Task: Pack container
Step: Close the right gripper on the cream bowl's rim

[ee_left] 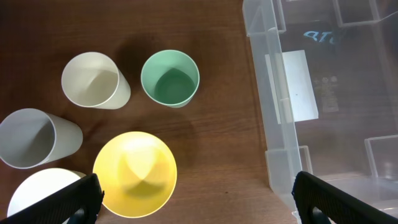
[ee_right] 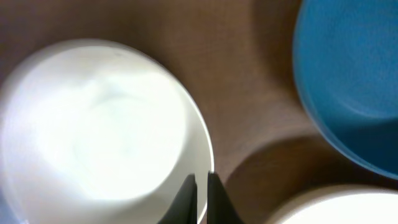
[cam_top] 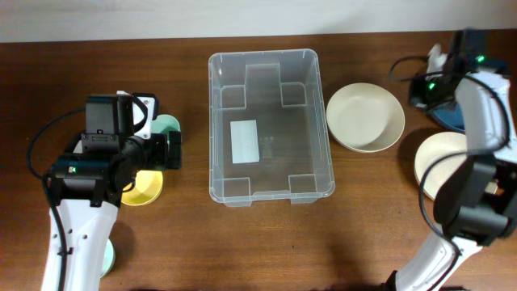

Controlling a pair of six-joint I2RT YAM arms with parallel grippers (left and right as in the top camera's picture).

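Overhead, the container (cam_top: 283, 166) sits empty at mid-table between both arms, probably so either can reach it. Right of it lie three bowls: a cream bowl (cam_top: 365, 117), a white bowl (cam_top: 436, 162) and a blue bowl (cam_top: 449, 120), which is partly under the right arm.

In the left wrist view, the left gripper (ee_left: 196, 186) is spread wide and holds nothing. It hovers over five cups: cream cup (ee_left: 93, 81), green cup (ee_left: 170, 78), grey cup (ee_left: 31, 137), yellow cup (ee_left: 135, 174) and white cup (ee_left: 37, 196).

In the right wrist view, the right gripper (ee_right: 200, 182) is shut and holds nothing, moving above the bowls.
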